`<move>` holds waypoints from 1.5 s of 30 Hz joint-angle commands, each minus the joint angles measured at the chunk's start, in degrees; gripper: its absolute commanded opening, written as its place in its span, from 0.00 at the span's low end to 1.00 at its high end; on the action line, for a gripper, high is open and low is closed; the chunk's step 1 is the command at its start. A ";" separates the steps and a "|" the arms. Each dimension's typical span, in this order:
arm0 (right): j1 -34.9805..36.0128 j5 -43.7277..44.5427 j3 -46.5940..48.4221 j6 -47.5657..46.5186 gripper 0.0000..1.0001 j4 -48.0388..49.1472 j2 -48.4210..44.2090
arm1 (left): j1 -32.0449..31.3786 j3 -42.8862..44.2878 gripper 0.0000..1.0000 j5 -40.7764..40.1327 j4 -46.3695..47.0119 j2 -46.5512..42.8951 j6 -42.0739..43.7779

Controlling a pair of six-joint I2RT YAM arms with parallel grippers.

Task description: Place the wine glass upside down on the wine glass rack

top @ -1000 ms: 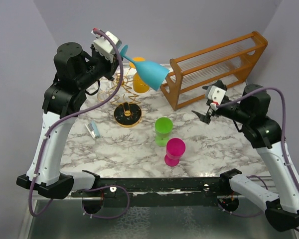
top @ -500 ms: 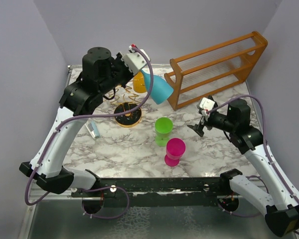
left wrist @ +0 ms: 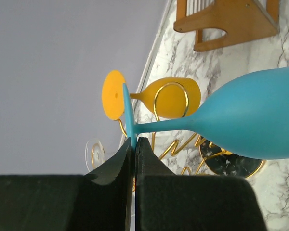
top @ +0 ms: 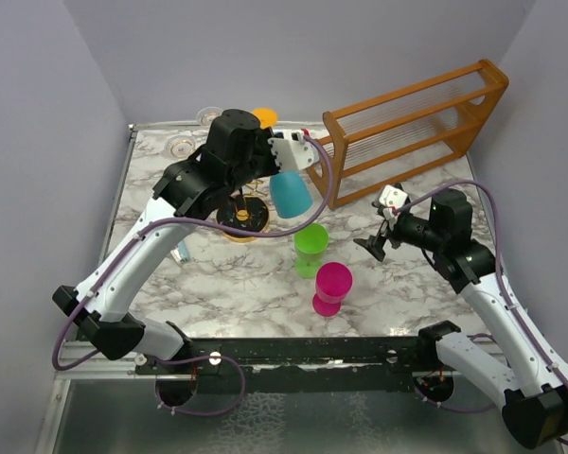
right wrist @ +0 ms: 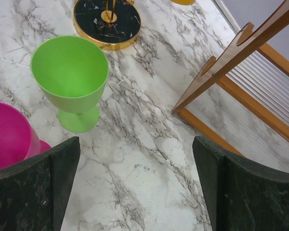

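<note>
My left gripper [top: 288, 168] is shut on the foot of the blue wine glass [top: 290, 193] and holds it bowl down in the air, just right of the gold wire rack [top: 243, 218]. In the left wrist view the fingers [left wrist: 134, 140] pinch the thin blue foot edge-on, and the blue bowl [left wrist: 260, 120] reaches out to the right over the rack's dark base [left wrist: 231, 163]. An orange glass [left wrist: 171, 98] hangs in a gold loop behind it. My right gripper [top: 377, 242] is open and empty, low over the marble.
A green glass [top: 311, 244] and a pink glass [top: 332, 284] stand upright mid-table, left of my right gripper [right wrist: 137, 159]. The large wooden slatted rack [top: 407, 128] stands at the back right. A small blue-white object [top: 177, 248] lies at the left. Clear glass feet [top: 181, 147] show at the back left.
My left arm has swung right and forward, turning the blue glass from lying sideways to bowl down beside the gold rack. My right arm dropped lower, then stayed still.
</note>
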 commanded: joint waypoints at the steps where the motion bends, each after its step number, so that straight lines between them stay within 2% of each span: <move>1: -0.61 -1.86 -0.44 0.82 1.00 1.95 -0.47 | -1.45 -2.86 0.00 -4.26 -0.76 0.27 6.22; 24: -1.33 -2.91 -0.88 0.55 1.00 1.86 0.02 | -2.70 -8.19 0.00 -15.29 3.49 1.48 12.73; 45: -1.41 -3.18 -1.07 0.56 1.00 1.88 0.08 | -2.76 -7.94 0.00 -19.33 6.37 3.89 12.90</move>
